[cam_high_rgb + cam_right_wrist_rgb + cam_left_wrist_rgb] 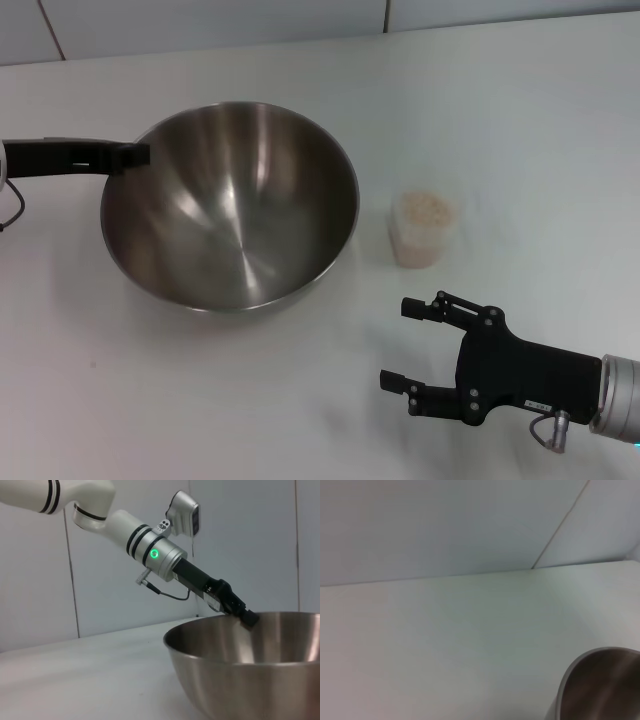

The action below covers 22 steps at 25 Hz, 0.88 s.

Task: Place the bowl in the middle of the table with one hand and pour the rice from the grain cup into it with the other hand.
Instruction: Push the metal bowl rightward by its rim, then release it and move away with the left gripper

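Note:
The steel bowl (230, 205) stands on the white table (520, 120), left of centre, and it holds nothing. My left gripper (135, 155) is at the bowl's left rim, shut on the rim. The right wrist view shows the same grip (247, 617) on the bowl (250, 665). A part of the bowl's rim shows in the left wrist view (600, 680). The grain cup (424, 235) stands upright to the right of the bowl, full of rice (425, 208). My right gripper (400, 344) is open and empty, near the table's front edge, in front of the cup.
The table's far edge meets a grey wall (200, 20). Bare tabletop lies to the right of the cup and in front of the bowl. The left arm (150, 550) reaches in from the left.

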Each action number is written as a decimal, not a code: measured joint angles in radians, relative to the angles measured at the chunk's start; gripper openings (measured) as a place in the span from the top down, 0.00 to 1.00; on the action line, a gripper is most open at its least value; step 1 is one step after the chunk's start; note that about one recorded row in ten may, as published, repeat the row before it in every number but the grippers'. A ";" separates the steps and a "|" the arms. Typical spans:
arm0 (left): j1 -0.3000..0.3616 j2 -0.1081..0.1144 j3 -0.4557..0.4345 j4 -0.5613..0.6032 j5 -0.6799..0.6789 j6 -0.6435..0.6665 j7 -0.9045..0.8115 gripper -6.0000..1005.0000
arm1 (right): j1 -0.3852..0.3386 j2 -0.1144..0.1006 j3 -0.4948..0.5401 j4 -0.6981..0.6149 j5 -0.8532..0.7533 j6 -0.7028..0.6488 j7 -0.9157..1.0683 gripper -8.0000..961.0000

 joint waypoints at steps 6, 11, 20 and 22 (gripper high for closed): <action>-0.002 0.000 0.002 -0.013 -0.005 -0.014 0.020 0.95 | 0.000 0.000 0.000 -0.002 0.000 0.000 0.000 0.14; 0.000 -0.004 0.002 -0.030 -0.012 -0.025 0.069 0.95 | 0.001 0.000 0.000 -0.003 0.000 0.000 0.000 0.14; 0.019 0.001 -0.010 -0.018 -0.097 0.018 0.168 0.86 | 0.001 -0.001 0.000 0.001 0.000 0.000 0.000 0.14; 0.047 0.003 -0.021 0.020 -0.155 0.074 0.221 0.77 | 0.001 -0.001 0.000 0.001 0.000 0.000 0.000 0.14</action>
